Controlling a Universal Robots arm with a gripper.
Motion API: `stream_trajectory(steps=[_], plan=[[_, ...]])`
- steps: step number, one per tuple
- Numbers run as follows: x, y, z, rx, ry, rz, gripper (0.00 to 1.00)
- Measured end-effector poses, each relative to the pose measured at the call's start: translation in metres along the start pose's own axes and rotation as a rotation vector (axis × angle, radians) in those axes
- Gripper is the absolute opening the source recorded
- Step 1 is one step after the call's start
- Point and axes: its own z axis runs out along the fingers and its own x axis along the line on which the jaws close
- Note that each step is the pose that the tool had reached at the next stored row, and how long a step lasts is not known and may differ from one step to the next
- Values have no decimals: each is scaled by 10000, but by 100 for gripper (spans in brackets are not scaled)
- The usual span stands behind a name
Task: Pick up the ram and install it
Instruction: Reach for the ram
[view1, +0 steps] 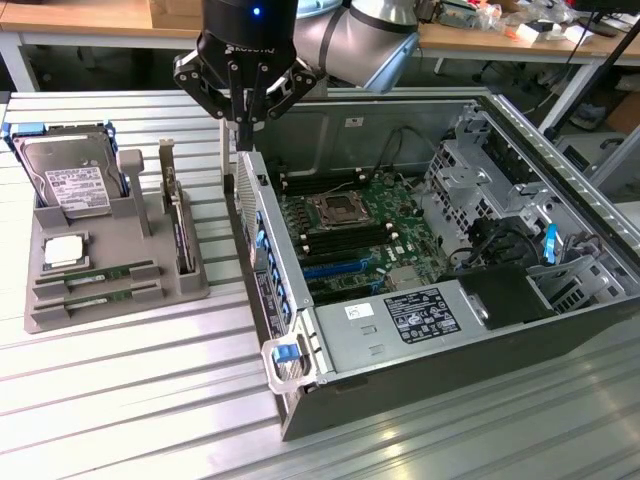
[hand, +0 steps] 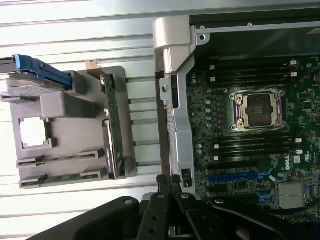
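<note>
Exterior view: ram (view1: 95, 272) in tray (view1: 62, 316)

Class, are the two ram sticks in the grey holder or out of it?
In. Both ram sticks stand on edge, side by side, in grooves of the grey holder, next to the silver processor chip.

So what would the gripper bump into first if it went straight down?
Probably the top edge of the computer case wall, right beneath the closed gripper, though depth is hard to judge.
</note>
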Motion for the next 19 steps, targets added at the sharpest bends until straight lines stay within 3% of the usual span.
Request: stream_trajectory(steps=[19], plan=[[115,-9,-3,0,0,0,11]])
